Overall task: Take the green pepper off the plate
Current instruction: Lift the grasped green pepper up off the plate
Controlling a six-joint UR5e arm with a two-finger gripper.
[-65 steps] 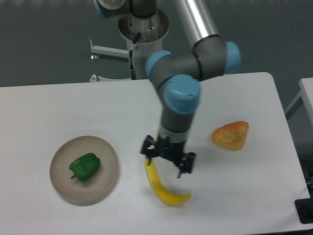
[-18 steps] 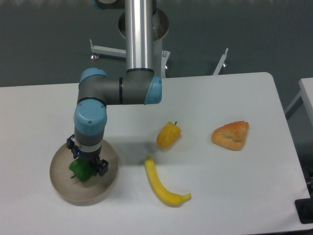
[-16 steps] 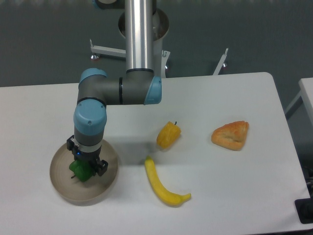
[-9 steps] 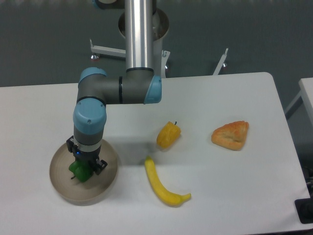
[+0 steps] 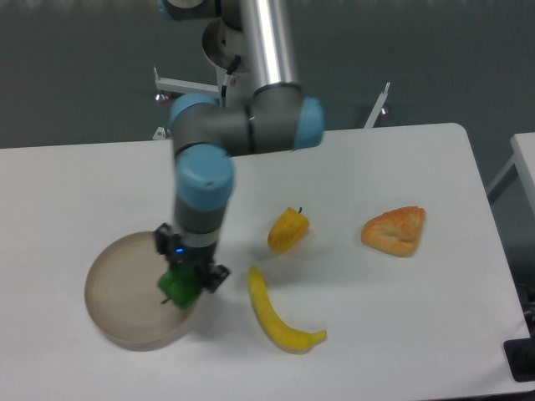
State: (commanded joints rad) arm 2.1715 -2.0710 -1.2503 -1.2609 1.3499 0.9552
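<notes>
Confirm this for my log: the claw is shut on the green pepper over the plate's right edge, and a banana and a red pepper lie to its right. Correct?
Not quite. That second pepper is yellow-orange, not red, as the camera view shows. The rest holds: the claw is shut on the green pepper over the right edge of the plate, with the banana to the right.

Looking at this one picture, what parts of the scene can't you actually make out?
- The tool: its fingers blur into the green pepper, so the grip itself is unclear.
- Whether the pepper has cleared the plate: a single view cannot settle height.
- The pepper's top: hidden by the tool.
- The arm's base: cut off by the top edge.
</notes>
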